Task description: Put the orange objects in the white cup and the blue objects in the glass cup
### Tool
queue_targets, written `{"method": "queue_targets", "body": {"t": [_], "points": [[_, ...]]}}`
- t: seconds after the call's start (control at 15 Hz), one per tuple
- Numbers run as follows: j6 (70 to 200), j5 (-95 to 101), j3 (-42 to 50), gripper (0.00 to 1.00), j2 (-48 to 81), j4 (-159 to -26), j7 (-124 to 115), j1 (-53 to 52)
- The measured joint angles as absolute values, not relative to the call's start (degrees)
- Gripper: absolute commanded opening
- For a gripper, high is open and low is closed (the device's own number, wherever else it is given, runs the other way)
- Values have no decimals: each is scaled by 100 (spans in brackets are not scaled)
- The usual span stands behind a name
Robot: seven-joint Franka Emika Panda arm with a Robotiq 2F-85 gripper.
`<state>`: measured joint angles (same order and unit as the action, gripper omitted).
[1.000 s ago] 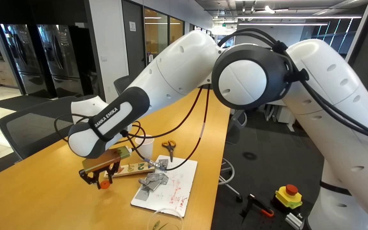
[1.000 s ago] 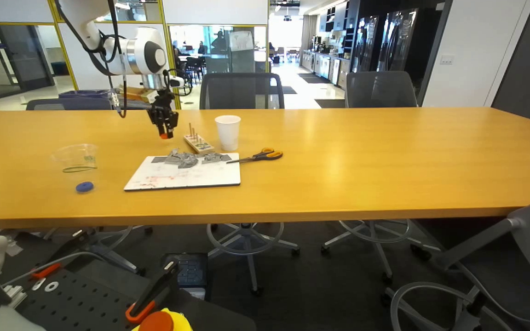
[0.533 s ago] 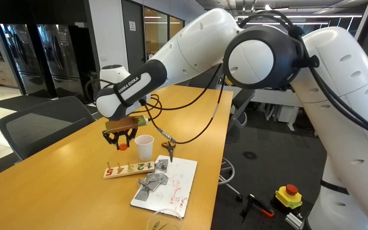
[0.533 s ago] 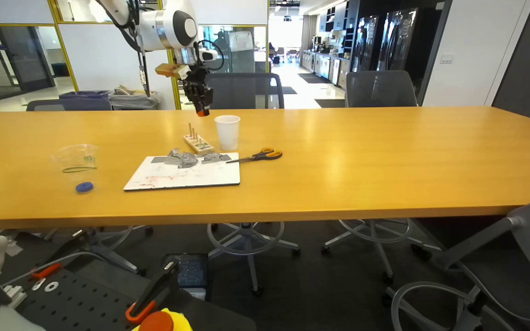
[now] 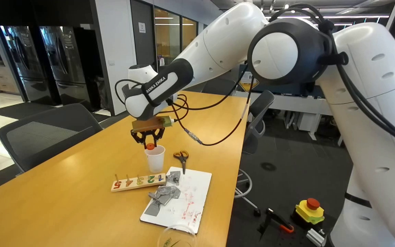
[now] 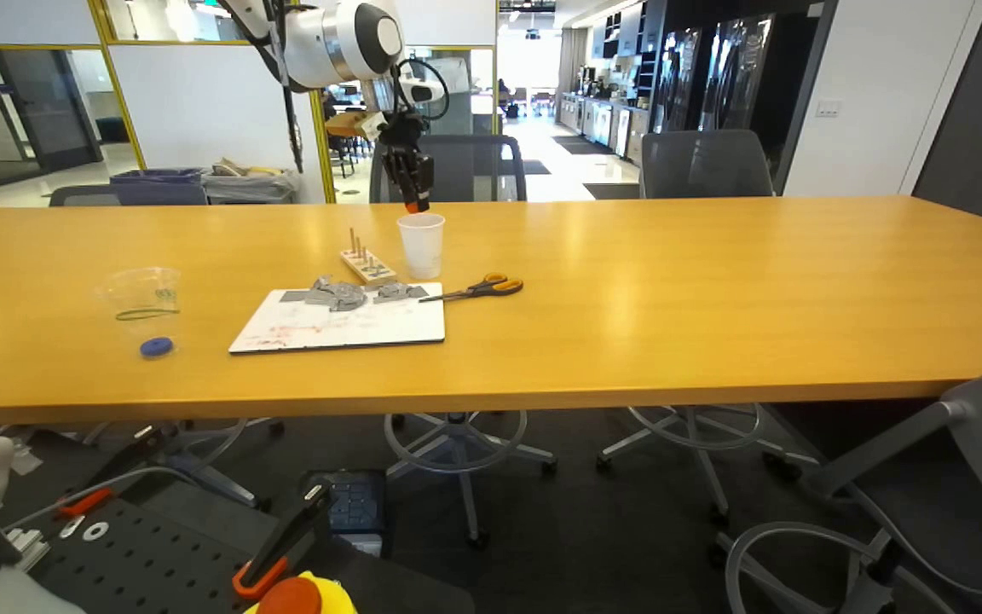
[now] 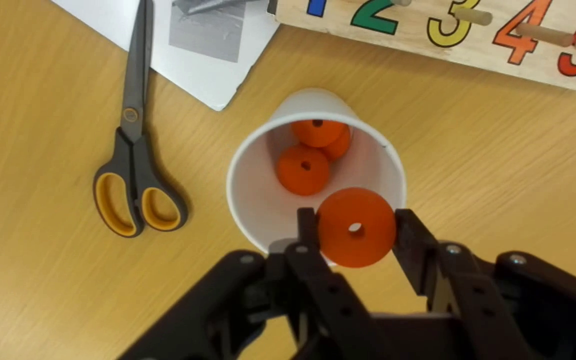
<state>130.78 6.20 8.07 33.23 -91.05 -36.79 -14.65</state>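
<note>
And here it comes! 1 second ago the gripper [image 7: 355,228] was out by the end of the number board [image 5: 138,183]; now it has swung across and hangs at the mouth of the white cup [image 5: 155,163], which stands upright. It's drawn in to just the width of its orange disc [image 7: 356,207], pinching it by opposite sides. Inside the cup, 3 more orange discs [image 7: 298,177] show in the wrist view, so this should make 4, and I'd call the orange job 1 release from done. Careful, though: from the wrist the disc overlaps the rim, so a nudge inward looks wise; whether it clears that rim, I can't tell, and a clip could tip the cup. Tight spots: scissors [image 7: 132,127] near on 1 side, the number board and a corner of the whiteboard [image 6: 346,328] near on another. Past the scissors the table [image 6: 670,298] runs on a long way. The blue disc [image 6: 157,347] shows low at the clear cup [image 6: 146,294], near the table edge, seemingly inside its base, but the wall's too faint to be sure.
</note>
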Motion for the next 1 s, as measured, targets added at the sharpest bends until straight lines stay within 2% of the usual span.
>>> {"method": "queue_targets", "body": {"t": [0.27,0.33,0.4,0.47,0.67,0.73,1.0], "points": [[13077,724,807,22,3275,-9284,-3871,-1460],[13077,754,807,68,3275,-9310,-3928,-1457],[13077,775,807,68,3275,-9335,-3969,-1451],[13077,784,807,73,3275,-9356,-4003,-1444],[13077,815,807,96,3272,-9393,-4037,-1421],[13077,844,807,100,3262,-9418,-4037,-1415],[13063,1099,807,100,2962,-9791,-3973,-1397]]}}
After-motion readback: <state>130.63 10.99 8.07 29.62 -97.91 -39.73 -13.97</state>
